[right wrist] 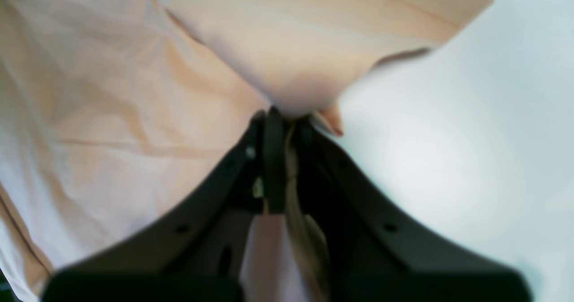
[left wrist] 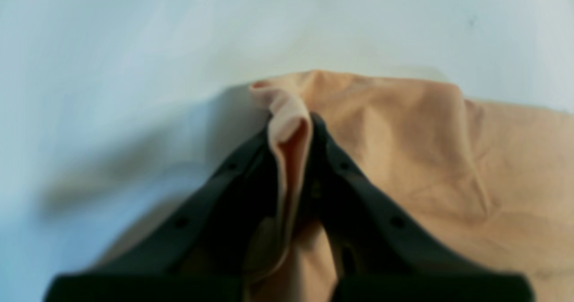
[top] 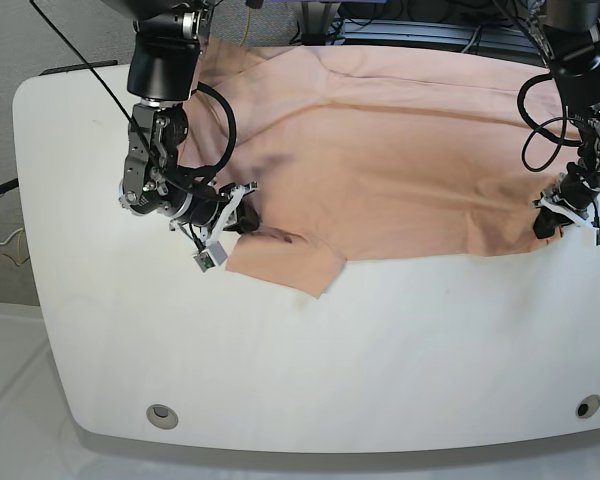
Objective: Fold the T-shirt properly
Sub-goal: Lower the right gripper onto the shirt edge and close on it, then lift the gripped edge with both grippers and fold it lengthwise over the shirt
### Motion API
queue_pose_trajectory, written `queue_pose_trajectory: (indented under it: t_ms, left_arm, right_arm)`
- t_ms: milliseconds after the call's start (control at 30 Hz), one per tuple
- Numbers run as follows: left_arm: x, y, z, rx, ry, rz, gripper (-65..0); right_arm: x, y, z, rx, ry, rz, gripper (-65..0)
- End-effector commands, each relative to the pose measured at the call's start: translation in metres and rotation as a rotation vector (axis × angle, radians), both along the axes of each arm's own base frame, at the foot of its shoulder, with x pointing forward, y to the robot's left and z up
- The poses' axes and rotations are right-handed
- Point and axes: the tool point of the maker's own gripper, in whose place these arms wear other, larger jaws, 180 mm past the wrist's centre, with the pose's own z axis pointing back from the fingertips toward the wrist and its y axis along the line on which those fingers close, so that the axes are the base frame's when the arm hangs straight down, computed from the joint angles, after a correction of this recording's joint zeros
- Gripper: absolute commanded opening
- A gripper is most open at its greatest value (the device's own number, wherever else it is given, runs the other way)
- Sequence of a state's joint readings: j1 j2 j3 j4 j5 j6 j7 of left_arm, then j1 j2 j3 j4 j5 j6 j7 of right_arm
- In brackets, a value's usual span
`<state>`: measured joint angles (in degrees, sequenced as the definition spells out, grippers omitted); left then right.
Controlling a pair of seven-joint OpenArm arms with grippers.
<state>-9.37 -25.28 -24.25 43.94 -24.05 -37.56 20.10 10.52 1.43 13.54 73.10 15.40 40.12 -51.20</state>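
The near part of the white worktop (top: 310,370) lies bare towards its rounded front edge. Beyond that bare stretch begins the T-shirt (top: 400,170), a peach-pink cloth spread wide across the middle and far part of the worktop, its near edge running roughly straight from one arm to the other. At the near left corner of the cloth in the base view a short flap sticks out towards the front.

Just beside that flap the right hand (top: 242,215) sits low at the cloth's edge. In the right wrist view its dark fingers (right wrist: 273,158) are pressed together on a pinched fold of the T-shirt (right wrist: 112,114), with a pointed piece of the cloth rising above the tips and the pale worktop (right wrist: 471,158) to one side.

On the opposite side of the base view the left hand (top: 552,215) is at the cloth's other near corner. In the left wrist view its fingers (left wrist: 334,158) are clamped on a raised ridge of the T-shirt (left wrist: 426,149), which stands up between them, with the worktop (left wrist: 134,46) beyond.

The far edge of the shirt reaches the back of the worktop, under the two arm bases and a tangle of cables (top: 460,30).
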Motion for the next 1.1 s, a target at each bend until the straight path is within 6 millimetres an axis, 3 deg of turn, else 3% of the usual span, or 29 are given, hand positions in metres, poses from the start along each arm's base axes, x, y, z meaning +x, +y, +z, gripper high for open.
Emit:
queue_pose_trajectory:
  t_ms: [0,267,467,1067]
  left_arm:
    - [-0.009,0.008,-0.006,0.055,0.079,-0.018,-62.4]
    - [0.01,0.003,0.02,0.103,0.003,-0.053,-62.4]
    - [0.016,-0.011,0.023,0.089,-0.023,-0.066,-62.4]
    - [0.037,-0.015,0.042,0.092,-0.08,-0.071,-62.4]
  right_arm:
    - [0.012,-0.003,0.01,-0.019,-0.029,0.001,-65.0]
    - [0.022,-0.01,0.018,-0.032,-0.053,-0.002,-65.0]
    - [0.025,-0.015,0.02,-0.033,-0.073,-0.012,-65.0]
    - [0.029,-0.02,0.024,-0.027,-0.102,-0.029,-65.0]
